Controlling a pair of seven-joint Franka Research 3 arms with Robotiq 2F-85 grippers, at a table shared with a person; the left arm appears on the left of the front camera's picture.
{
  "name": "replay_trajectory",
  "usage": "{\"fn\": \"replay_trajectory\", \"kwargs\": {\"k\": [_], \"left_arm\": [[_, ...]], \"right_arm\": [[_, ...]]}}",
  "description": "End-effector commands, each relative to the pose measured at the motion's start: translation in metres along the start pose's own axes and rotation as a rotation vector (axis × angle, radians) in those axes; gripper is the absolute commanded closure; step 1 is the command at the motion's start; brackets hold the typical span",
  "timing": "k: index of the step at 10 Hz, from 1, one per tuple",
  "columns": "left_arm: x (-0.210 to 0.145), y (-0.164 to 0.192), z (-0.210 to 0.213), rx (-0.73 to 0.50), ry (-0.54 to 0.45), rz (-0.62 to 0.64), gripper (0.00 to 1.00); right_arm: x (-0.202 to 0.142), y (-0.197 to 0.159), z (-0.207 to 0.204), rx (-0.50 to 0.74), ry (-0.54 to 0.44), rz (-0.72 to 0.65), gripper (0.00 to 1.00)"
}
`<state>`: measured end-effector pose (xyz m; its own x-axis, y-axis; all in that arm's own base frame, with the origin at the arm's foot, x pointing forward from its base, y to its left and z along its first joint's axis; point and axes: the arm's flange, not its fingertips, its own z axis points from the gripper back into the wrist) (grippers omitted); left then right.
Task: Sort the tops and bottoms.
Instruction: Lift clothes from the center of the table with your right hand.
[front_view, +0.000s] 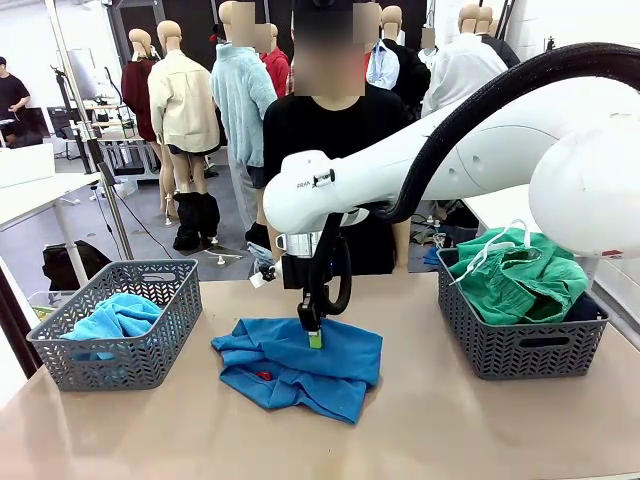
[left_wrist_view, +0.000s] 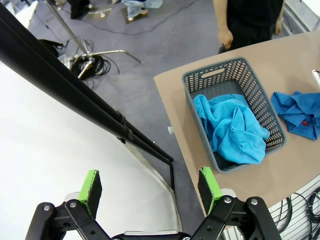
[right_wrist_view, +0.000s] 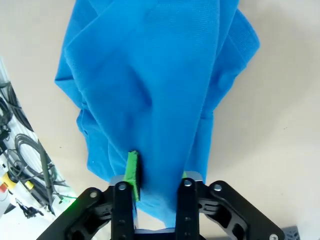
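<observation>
The medium blue shirt (front_view: 340, 375), with a small red mark (front_view: 263, 375), lies crumpled mid-table. My right gripper (front_view: 315, 338) has come straight down onto its back edge. In the right wrist view the green-padded fingers (right_wrist_view: 131, 169) pinch a raised fold of the blue shirt (right_wrist_view: 150, 75). The light turquoise shirt (front_view: 115, 318) lies in the left grey basket (front_view: 150, 270). Bright green bottoms (front_view: 520, 275) with a white drawstring fill the right grey basket (front_view: 520, 352), with dark navy fabric (front_view: 585, 308) under them. My left gripper (left_wrist_view: 150, 185) hangs open, high off the table's left side.
A person in black (front_view: 335, 130) stands at the far edge, behind the blue shirt. The left wrist view looks down on the left basket (left_wrist_view: 215, 72), the turquoise shirt (left_wrist_view: 232, 130), the blue shirt (left_wrist_view: 300, 112) and a black stand (left_wrist_view: 75, 95) over the floor.
</observation>
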<state>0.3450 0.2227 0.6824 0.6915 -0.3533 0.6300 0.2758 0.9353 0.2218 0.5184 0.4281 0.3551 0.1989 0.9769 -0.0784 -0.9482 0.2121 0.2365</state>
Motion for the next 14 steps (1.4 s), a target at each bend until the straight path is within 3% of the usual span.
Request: {"fn": "replay_trajectory", "kwargs": {"k": [1, 4, 6, 9, 12, 14], "left_arm": [[0.001, 0.002, 0.001, 0.003, -0.002, 0.0, 0.0], [0.001, 0.002, 0.001, 0.003, -0.002, 0.0, 0.0], [0.001, 0.002, 0.001, 0.003, -0.002, 0.0, 0.0], [0.001, 0.002, 0.001, 0.003, -0.002, 0.0, 0.0], [0.001, 0.002, 0.001, 0.003, -0.002, 0.0, 0.0], [0.001, 0.002, 0.001, 0.003, -0.002, 0.0, 0.0]], "right_arm": [[0.0, 0.0, 0.007, -0.024, 0.033, -0.012, 1.0], [-0.009, 0.006, 0.03, -0.035, 0.013, 0.057, 1.0], [-0.02, 0.011, 0.068, -0.08, 0.002, 0.091, 1.0], [-0.021, 0.036, 0.179, -0.37, -0.011, 0.214, 1.0], [0.023, 0.076, 0.309, -0.531, -0.003, 0.336, 1.0], [0.07, 0.119, 0.397, -0.667, -0.018, 0.351, 1.0]]}}
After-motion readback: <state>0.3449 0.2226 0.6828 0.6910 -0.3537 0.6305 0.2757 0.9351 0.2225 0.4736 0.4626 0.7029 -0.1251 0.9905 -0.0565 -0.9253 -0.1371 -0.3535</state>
